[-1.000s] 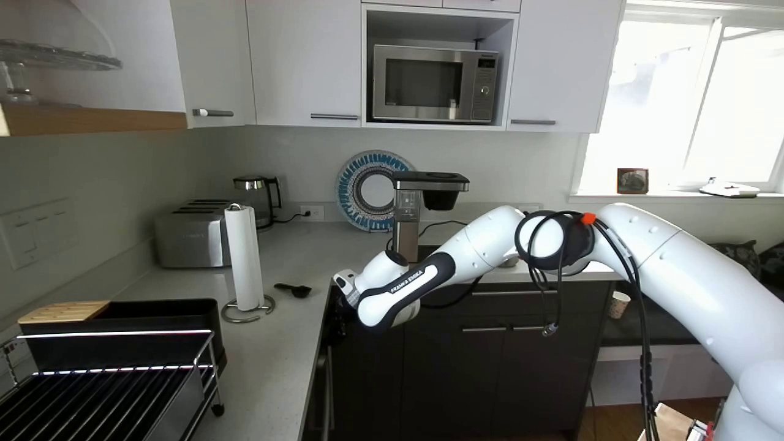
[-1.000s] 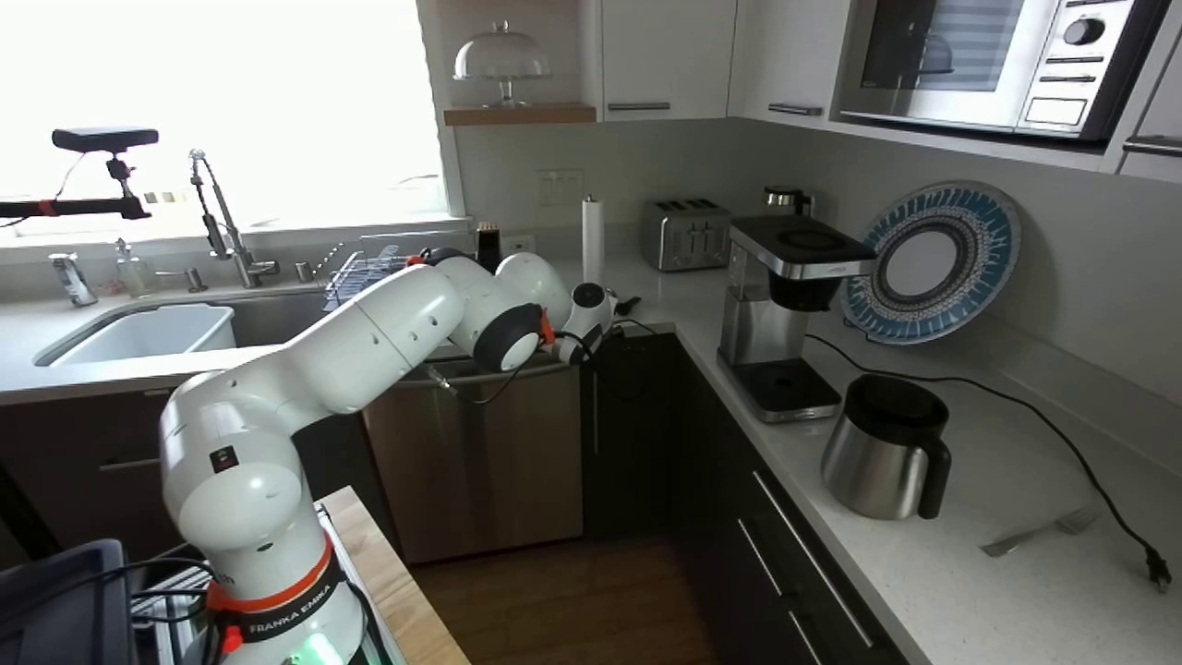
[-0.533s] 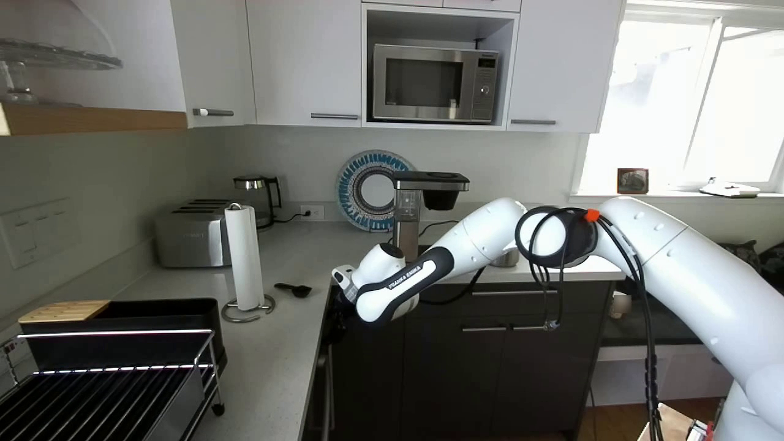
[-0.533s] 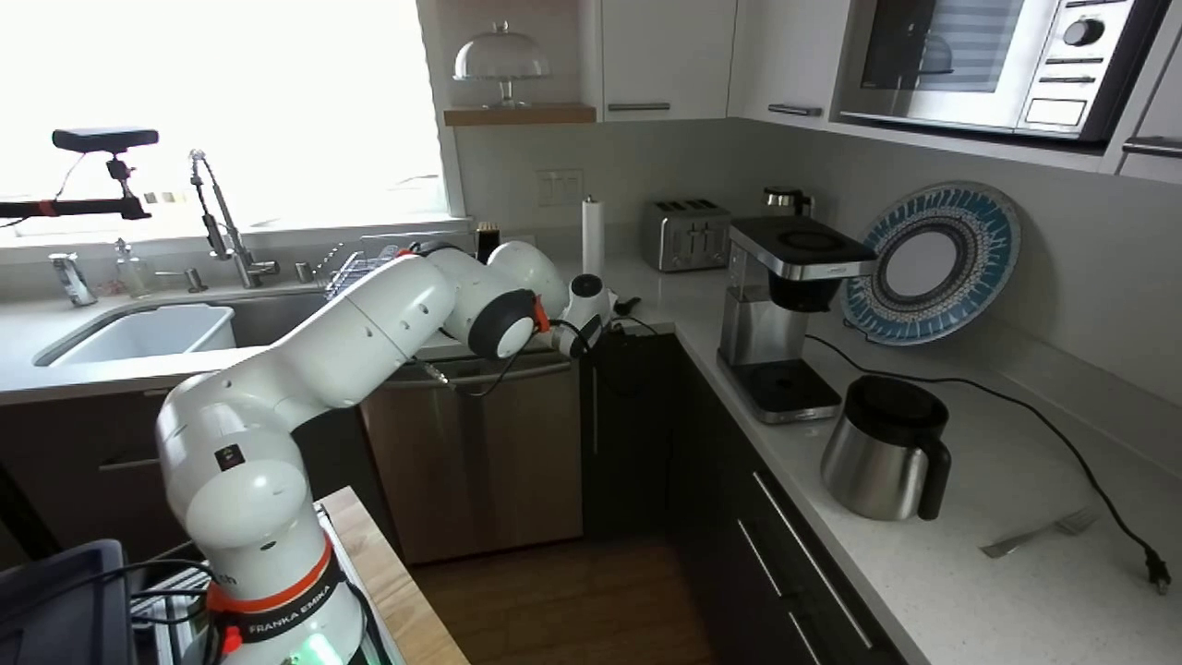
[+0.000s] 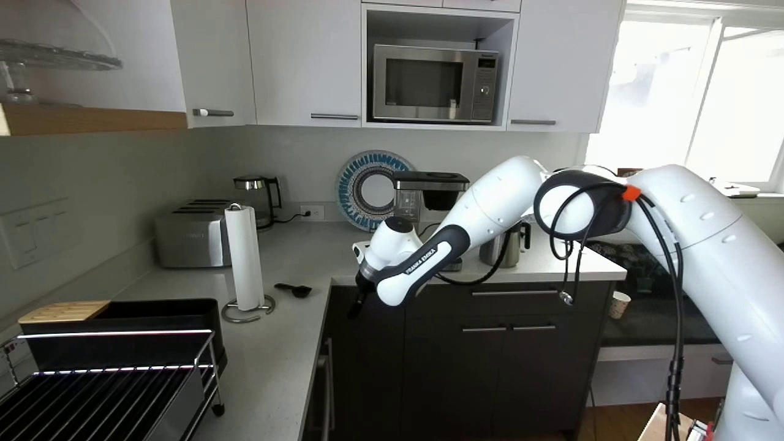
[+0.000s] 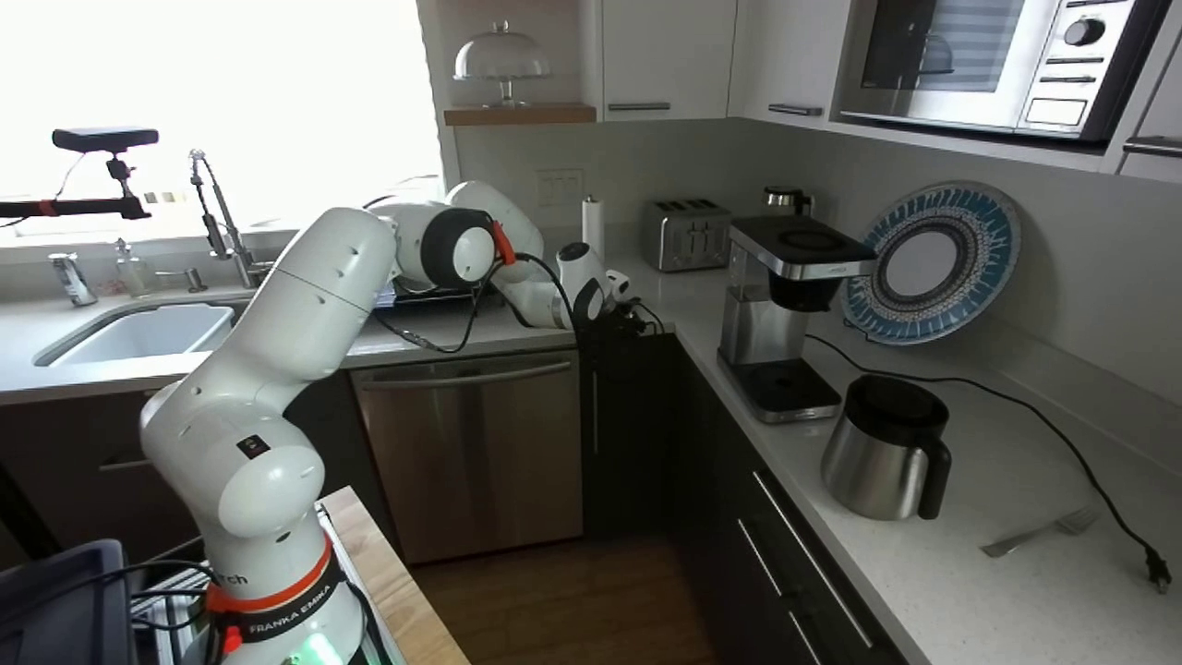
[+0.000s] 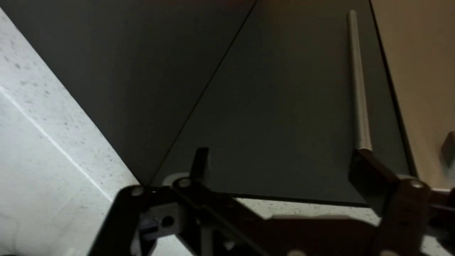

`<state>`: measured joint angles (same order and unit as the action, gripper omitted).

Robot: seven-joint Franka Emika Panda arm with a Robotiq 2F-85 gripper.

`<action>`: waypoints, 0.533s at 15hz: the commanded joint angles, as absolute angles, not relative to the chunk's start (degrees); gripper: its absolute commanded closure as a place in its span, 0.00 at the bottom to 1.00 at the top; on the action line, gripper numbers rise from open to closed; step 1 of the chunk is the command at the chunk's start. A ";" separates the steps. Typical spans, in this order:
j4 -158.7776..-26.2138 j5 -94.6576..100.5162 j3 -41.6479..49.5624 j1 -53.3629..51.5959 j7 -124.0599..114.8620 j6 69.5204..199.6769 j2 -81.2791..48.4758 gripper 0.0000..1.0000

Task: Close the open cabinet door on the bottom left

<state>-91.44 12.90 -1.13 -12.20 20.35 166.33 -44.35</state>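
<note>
The cabinet door, a tall narrow dark panel with a vertical bar handle, fills the middle of the wrist view (image 7: 284, 106). It lies flush there, with thin seams beside the neighbouring dark panel and the steel front. It also shows in an exterior view (image 6: 633, 453), right of the dishwasher. My gripper (image 7: 280, 160) is open, with its fingers wide apart and nothing between them. The right finger overlaps the end of the handle (image 7: 359, 85) in the wrist view; contact cannot be told. In an exterior view the dark gripper (image 5: 358, 301) hangs near the counter's inner corner.
The stone counter (image 5: 263, 367) runs along the door's top. The dishwasher (image 6: 480, 462) stands beside the door. A paper towel roll (image 5: 244, 257), a coffee maker (image 6: 780, 314), a steel carafe (image 6: 882, 453) and a dish rack (image 5: 122, 380) stand on the counters.
The arm has risen, and its elbow has drawn back. In an exterior view the gripper has moved up and right, away from the left cabinet front. The door shows no visible change.
</note>
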 commanded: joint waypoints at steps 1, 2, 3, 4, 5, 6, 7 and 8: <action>-105.47 13.86 3.66 -16.13 7.46 163.47 -32.32 0.00; -108.27 13.93 4.67 -16.90 4.20 163.18 -29.76 0.00; -111.08 13.76 5.09 -17.15 1.56 162.62 -27.24 0.00; -114.00 13.66 5.49 -17.48 -1.11 161.78 -24.60 0.00; -116.95 13.25 5.14 -17.17 -2.94 160.56 -22.10 0.00; -120.00 13.06 4.87 -16.84 -4.86 159.09 -19.43 0.00; -123.00 12.72 4.42 -16.32 -6.72 157.80 -16.73 0.00; -126.09 13.01 4.50 -16.15 -9.01 156.44 -13.99 0.00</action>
